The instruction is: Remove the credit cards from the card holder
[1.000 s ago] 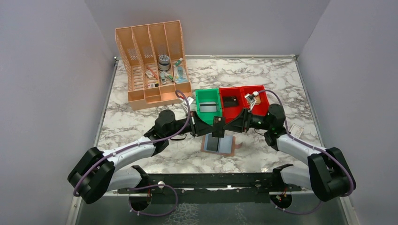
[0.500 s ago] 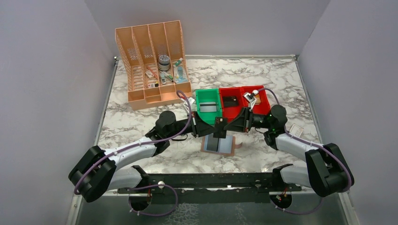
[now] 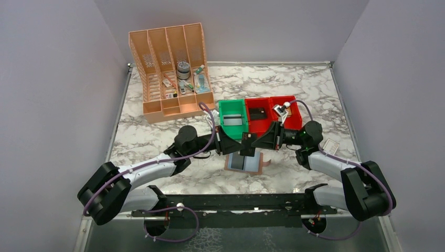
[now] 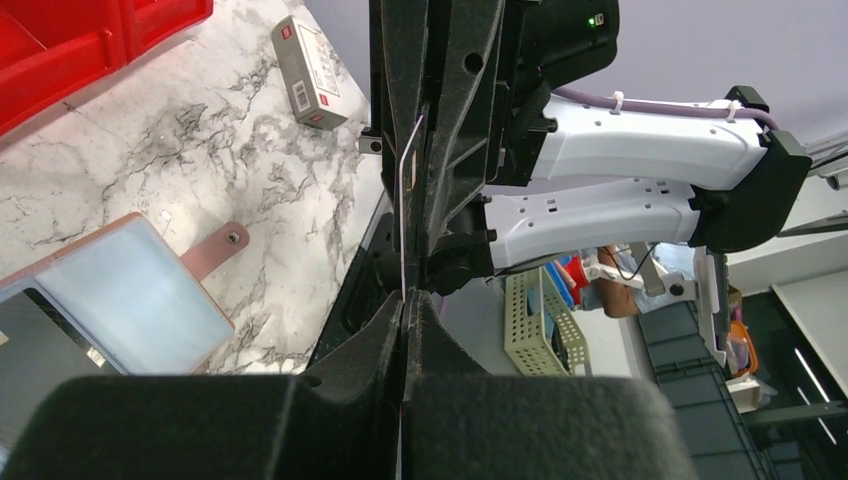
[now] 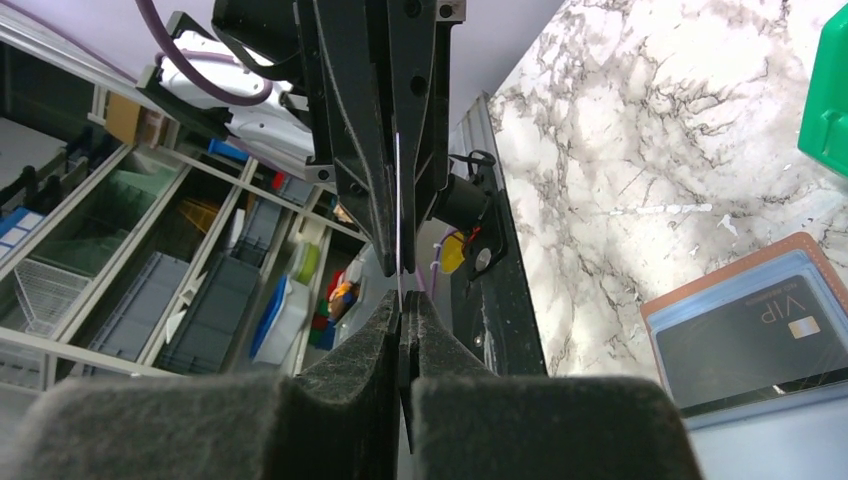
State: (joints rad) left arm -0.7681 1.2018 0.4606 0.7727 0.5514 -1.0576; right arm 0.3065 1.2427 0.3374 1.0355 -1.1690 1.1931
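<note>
The card holder [image 3: 244, 163] lies open on the marble, brown rim up, blue-grey inside showing. A dark credit card marked VIP [image 5: 745, 345] sits in its pocket. Both grippers meet high above the holder. My left gripper [image 3: 240, 143] and right gripper [image 3: 256, 143] face each other, each shut on one end of another credit card [image 3: 247, 146]. That card stands edge-on as a thin line in the left wrist view [image 4: 402, 215] and the right wrist view [image 5: 398, 200]. The holder's snap tab [image 4: 222, 245] points right.
A green bin [image 3: 233, 107] and two red bins [image 3: 273, 102] stand just behind the grippers. Flat cards lie in the green bin and the nearer red bin. A small white box with a red mark [image 3: 330, 144] lies at the right. An orange desk organiser [image 3: 170, 68] stands at the back left.
The right gripper has shut on the card, and the two now meet over the holder on the same card. The holder has not moved.
</note>
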